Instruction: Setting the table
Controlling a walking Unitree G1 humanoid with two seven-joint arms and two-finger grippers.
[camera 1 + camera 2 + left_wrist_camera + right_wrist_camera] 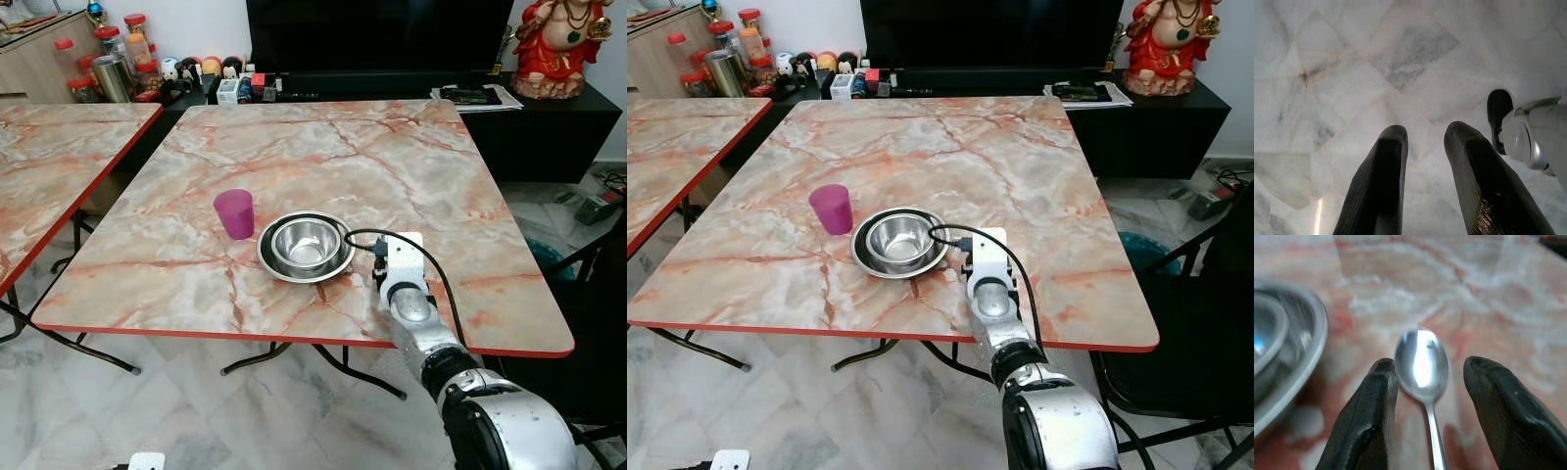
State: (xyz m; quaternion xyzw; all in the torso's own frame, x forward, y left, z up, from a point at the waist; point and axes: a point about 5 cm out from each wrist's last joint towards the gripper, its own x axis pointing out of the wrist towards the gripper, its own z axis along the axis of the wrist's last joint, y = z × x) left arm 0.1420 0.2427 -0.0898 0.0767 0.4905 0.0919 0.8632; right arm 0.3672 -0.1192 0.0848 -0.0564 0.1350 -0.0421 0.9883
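Observation:
On the marble table (343, 157) a purple cup (234, 213) stands beside a steel bowl (306, 242), and the bowl rests in a steel plate (274, 266). My right arm (407, 294) reaches over the table's near edge, just right of the plate. In the right wrist view, a steel spoon (1422, 360) lies on the marble between the open fingers of my right gripper (1427, 364). Its handle runs back toward the wrist, and the plate's rim (1312, 352) is close beside it. My left gripper (1425, 132) hangs open over the tiled floor.
A second marble table (59, 147) stands to the left across a narrow gap. Behind are a black TV cabinet (549, 117) with a red statue (558, 44), and jars (118, 59) on a sideboard. A black chair (1205, 323) stands at the table's right side.

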